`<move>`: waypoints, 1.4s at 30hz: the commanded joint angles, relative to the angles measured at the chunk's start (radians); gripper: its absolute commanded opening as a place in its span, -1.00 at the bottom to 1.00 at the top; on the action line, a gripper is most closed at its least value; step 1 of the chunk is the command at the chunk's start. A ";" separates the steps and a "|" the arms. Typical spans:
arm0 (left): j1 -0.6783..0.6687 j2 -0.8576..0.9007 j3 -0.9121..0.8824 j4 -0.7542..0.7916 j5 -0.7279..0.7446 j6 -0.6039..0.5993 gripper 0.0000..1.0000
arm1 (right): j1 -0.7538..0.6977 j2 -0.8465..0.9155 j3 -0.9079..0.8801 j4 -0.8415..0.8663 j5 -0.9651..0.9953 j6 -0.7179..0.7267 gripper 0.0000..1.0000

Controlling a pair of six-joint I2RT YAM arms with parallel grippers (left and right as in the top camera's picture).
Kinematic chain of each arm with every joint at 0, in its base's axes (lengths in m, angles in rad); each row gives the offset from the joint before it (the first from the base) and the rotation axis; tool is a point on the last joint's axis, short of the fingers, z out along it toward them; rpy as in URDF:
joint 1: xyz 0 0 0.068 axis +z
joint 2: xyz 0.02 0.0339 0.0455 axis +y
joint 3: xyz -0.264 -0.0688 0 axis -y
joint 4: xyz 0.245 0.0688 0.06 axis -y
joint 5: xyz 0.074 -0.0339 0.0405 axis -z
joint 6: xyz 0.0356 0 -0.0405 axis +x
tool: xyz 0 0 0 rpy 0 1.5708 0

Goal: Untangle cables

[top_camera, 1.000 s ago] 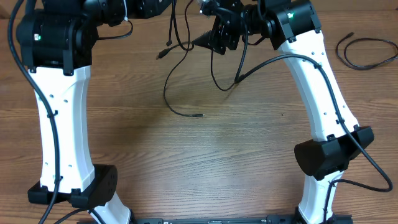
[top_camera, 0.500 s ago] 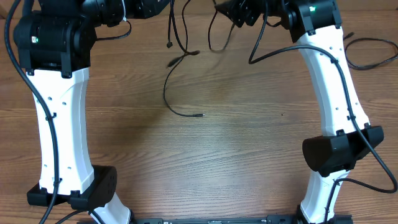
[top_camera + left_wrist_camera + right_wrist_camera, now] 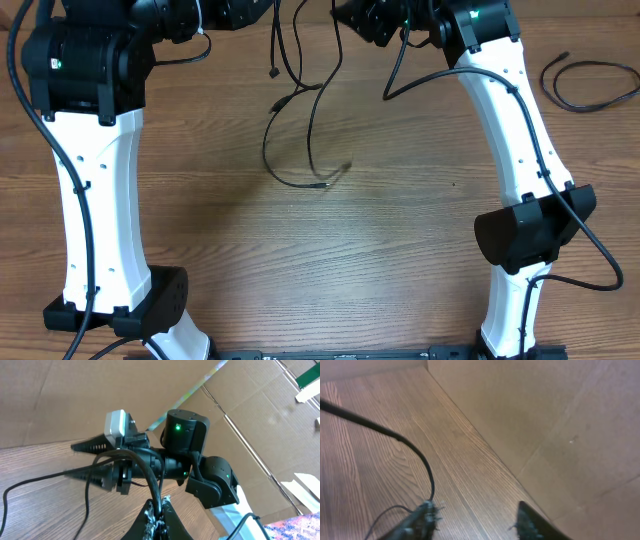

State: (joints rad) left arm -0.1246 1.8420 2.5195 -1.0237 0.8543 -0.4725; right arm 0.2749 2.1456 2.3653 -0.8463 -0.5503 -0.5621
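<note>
Cable (image 3: 312, 120) dropped lower, tip now swinging in the air; right hand (image 3: 474, 512) spread open.

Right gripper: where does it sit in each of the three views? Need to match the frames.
Overhead: right gripper at the top edge, just right of centre.
Left wrist: right gripper left of centre, fingers apart and pointing left.
Right wrist: right gripper along the bottom edge, its own fingers wide apart.
Shared landmark: the black cable passing by those fingers, above the wood-grain table.
</note>
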 commanded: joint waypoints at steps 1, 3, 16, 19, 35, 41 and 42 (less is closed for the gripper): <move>0.000 -0.032 0.003 0.007 -0.027 0.005 -0.92 | 0.000 -0.030 0.006 0.016 -0.012 0.016 0.25; 0.001 -0.032 0.003 0.007 -0.028 0.012 -0.91 | -0.014 -0.080 0.006 0.030 -0.009 0.017 0.38; 0.000 -0.032 0.003 0.008 -0.080 0.031 -0.92 | -0.007 -0.135 -0.035 -0.056 -0.032 0.016 0.43; 0.000 -0.032 0.003 0.008 -0.079 0.030 -0.91 | 0.019 -0.132 -0.061 -0.040 -0.031 0.012 0.37; 0.000 -0.032 0.003 0.007 -0.076 0.023 -0.92 | 0.035 -0.023 -0.065 -0.029 -0.035 0.016 -0.53; 0.000 -0.032 0.003 0.005 -0.068 0.023 -0.92 | 0.035 -0.023 -0.064 -0.007 -0.035 0.017 -0.92; 0.000 -0.032 0.003 0.002 -0.069 0.024 -0.92 | 0.035 -0.027 -0.060 -0.008 -0.035 0.018 -0.92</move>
State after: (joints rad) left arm -0.1246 1.8420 2.5195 -1.0241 0.7811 -0.4648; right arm 0.3092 2.1277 2.2967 -0.8635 -0.5758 -0.5465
